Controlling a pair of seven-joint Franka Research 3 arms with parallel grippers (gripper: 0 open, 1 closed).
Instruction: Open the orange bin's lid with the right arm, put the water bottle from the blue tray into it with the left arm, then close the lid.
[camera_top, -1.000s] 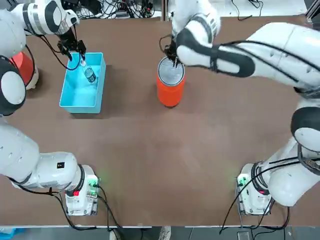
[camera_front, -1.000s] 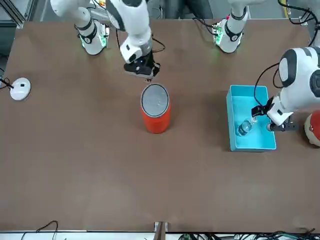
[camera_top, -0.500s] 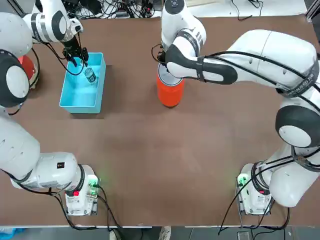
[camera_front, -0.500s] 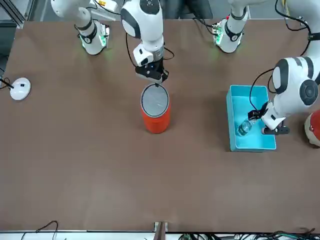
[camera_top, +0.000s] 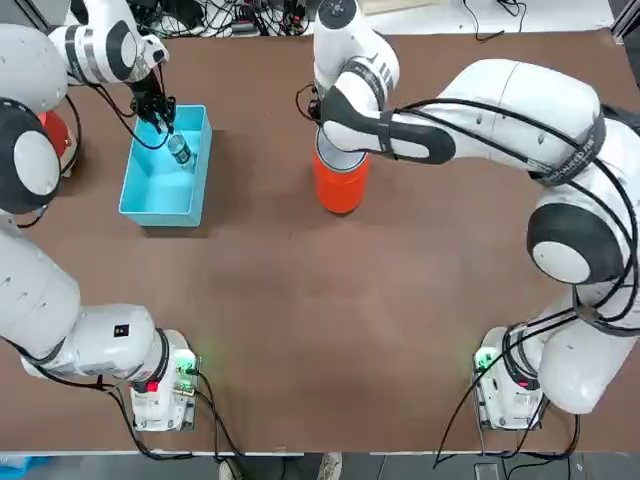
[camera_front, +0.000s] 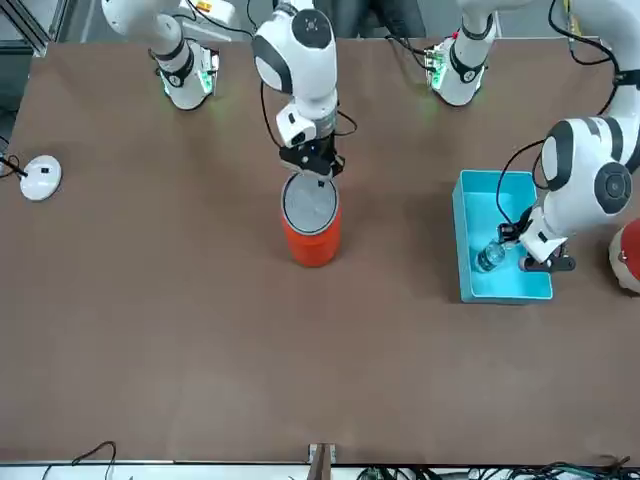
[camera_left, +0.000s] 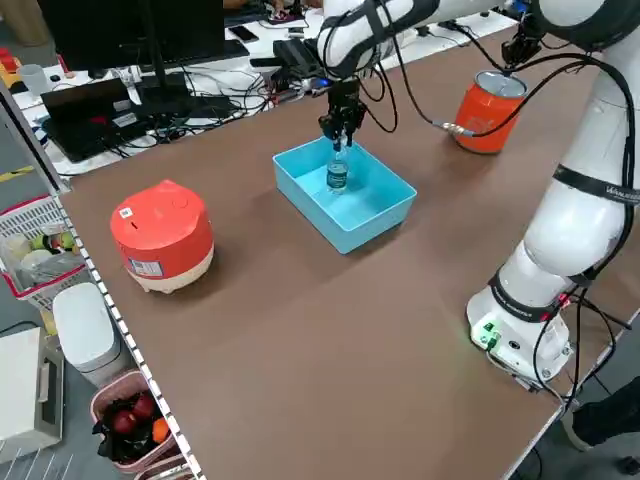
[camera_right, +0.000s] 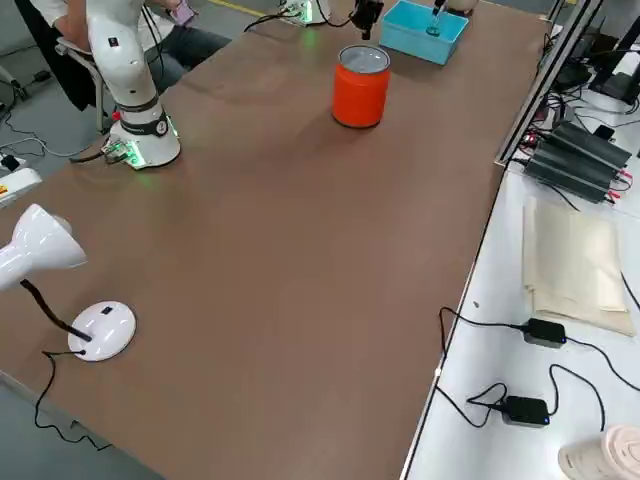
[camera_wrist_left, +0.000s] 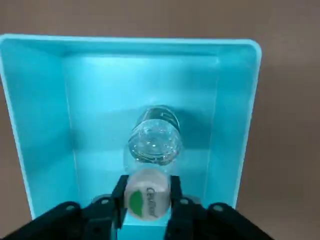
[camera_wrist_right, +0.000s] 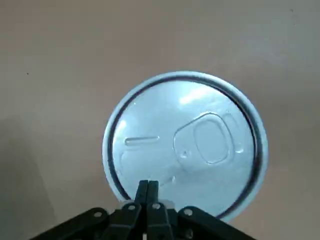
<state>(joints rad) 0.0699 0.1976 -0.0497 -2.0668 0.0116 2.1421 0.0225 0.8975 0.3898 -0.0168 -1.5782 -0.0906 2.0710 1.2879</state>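
The orange bin (camera_front: 312, 240) stands upright mid-table, its grey lid (camera_wrist_right: 185, 145) lying flat in the rim. My right gripper (camera_front: 318, 174) is shut, its fingertips (camera_wrist_right: 148, 189) pressed together at the lid's edge on the side nearer the arm bases. The light blue tray (camera_top: 150, 205) sits at the far left. Inside it, the clear water bottle (camera_wrist_left: 154, 135) is tilted, white cap up. My left gripper (camera_left: 338, 135) reaches down into the tray, shut on the bottle's cap (camera_wrist_left: 146, 200). In the top view the right arm hides most of the lid.
A red-orange rounded object with a beige base (camera_left: 160, 235) stands to the left of the tray. A white lamp's round base (camera_front: 40, 178) rests on the table's right side. The arm bases (camera_top: 160, 385) (camera_top: 510, 385) are at the near edge.
My right gripper has moved from behind the bin down onto the lid's edge. The left gripper has shifted onto the bottle's cap and shut on it.
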